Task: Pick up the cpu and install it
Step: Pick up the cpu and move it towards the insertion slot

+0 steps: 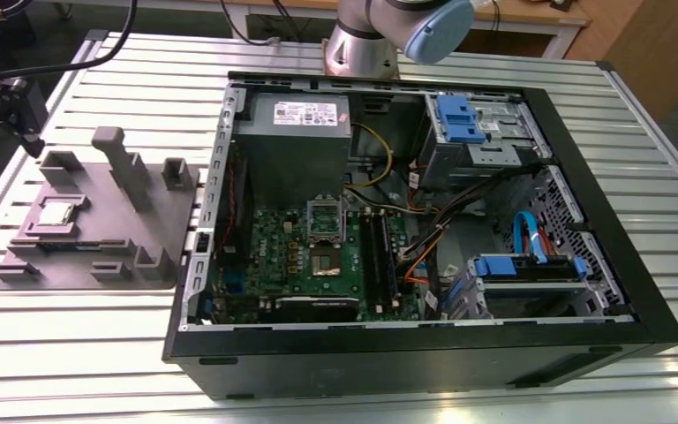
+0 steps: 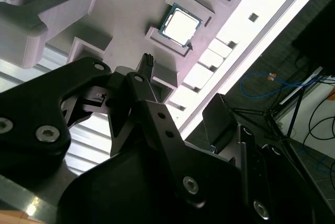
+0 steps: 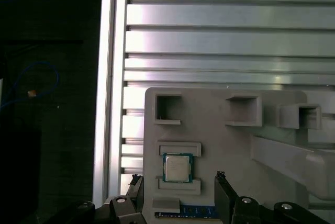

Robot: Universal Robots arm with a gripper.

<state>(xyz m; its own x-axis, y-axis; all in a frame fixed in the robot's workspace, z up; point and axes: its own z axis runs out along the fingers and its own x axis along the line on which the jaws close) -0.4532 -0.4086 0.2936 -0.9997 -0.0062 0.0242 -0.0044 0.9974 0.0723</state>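
On the ribbed silver metal table (image 3: 230, 41), flat in a pocket of the grey plastic tray (image 3: 209, 130): small square silvery cpu (image 3: 177, 167), straight ahead of the black metal gripper (image 3: 178, 177), fingers part open, not touching.

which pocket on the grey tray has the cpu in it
The one framed by two low bars, where the cpu lies flat; the square pockets farther along the grey tray hold nothing.

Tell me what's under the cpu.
The cpu lies flat on the grey holder tray, between two raised ledges. The tray surface directly beneath it is covered.
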